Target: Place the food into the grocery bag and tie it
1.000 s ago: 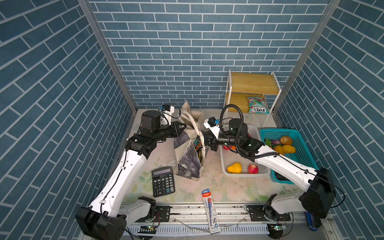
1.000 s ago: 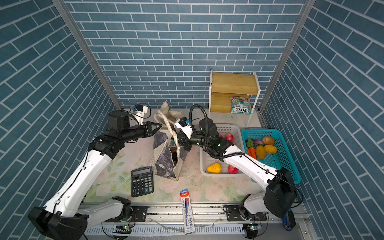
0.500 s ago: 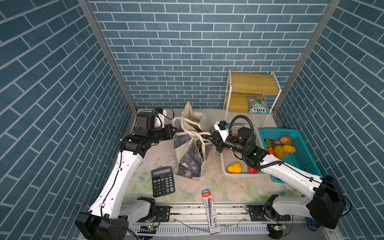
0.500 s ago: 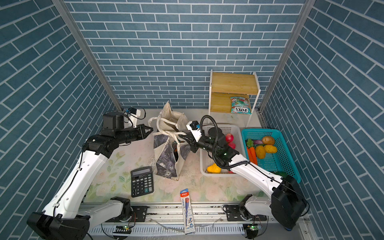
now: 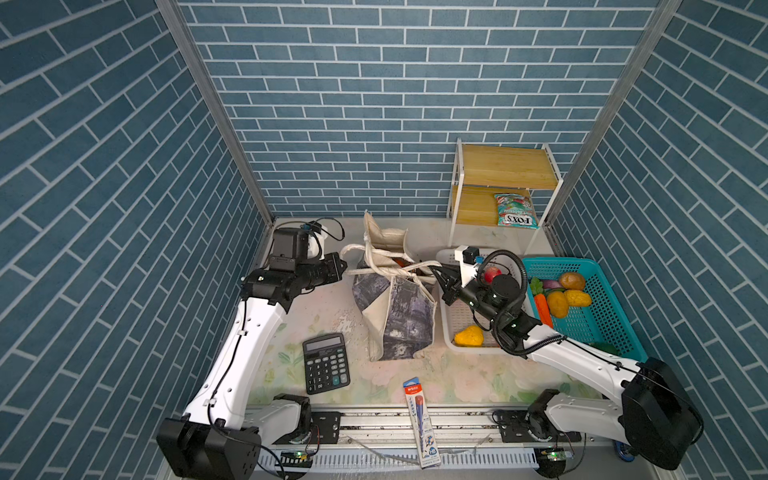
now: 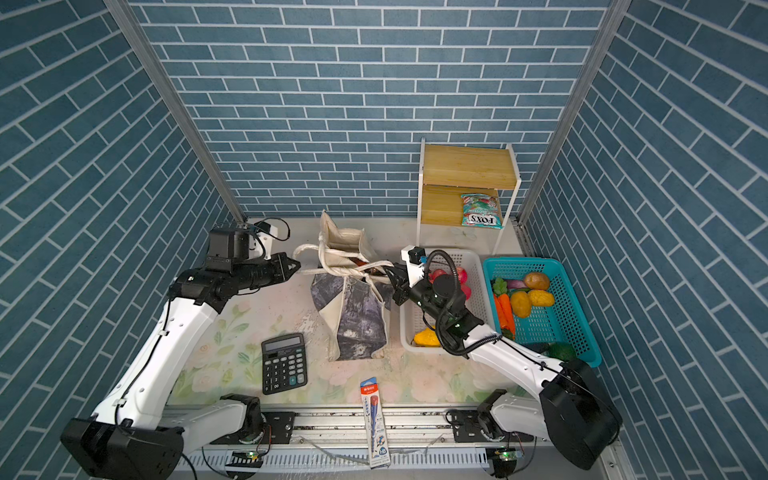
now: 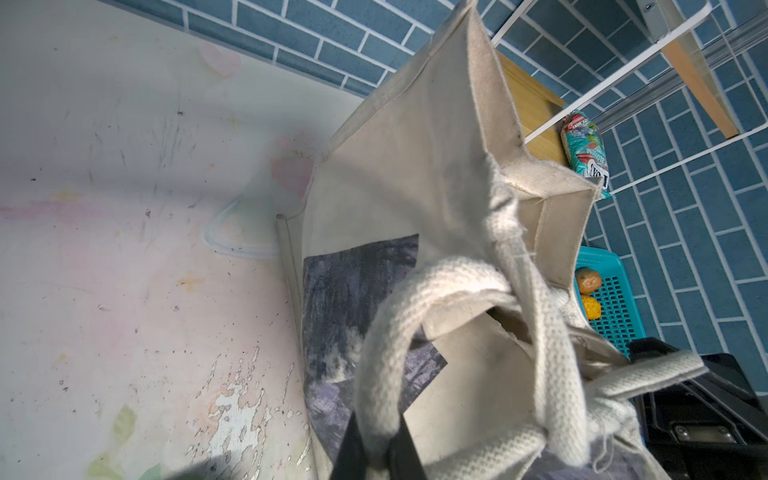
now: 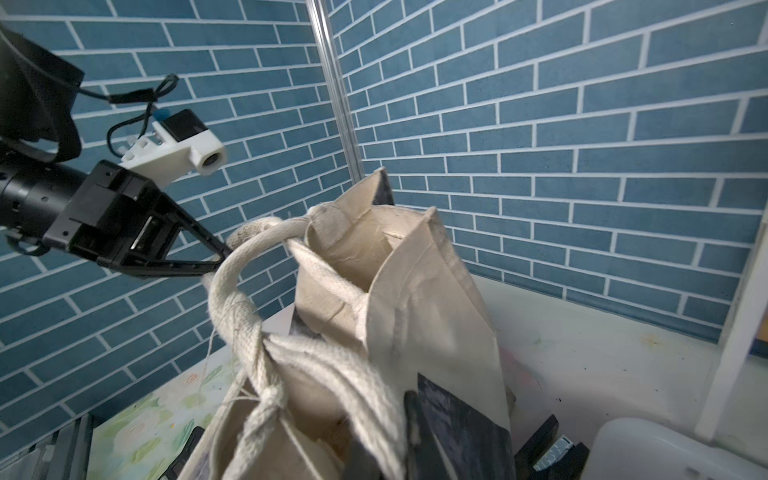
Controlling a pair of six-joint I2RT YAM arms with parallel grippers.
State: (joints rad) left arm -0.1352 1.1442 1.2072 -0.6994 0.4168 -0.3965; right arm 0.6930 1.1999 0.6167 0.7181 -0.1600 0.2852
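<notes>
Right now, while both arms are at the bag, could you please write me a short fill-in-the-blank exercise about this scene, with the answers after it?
1. The left gripper and the right gripper are each shut on a strap handle of the grocery bag, which stands beside the ____ basket.
2. The carrot lies in the ____ basket.
3. On the wooden shelf lies exactly ____ FOX'S packet.
Missing words: white; teal; one.
</notes>
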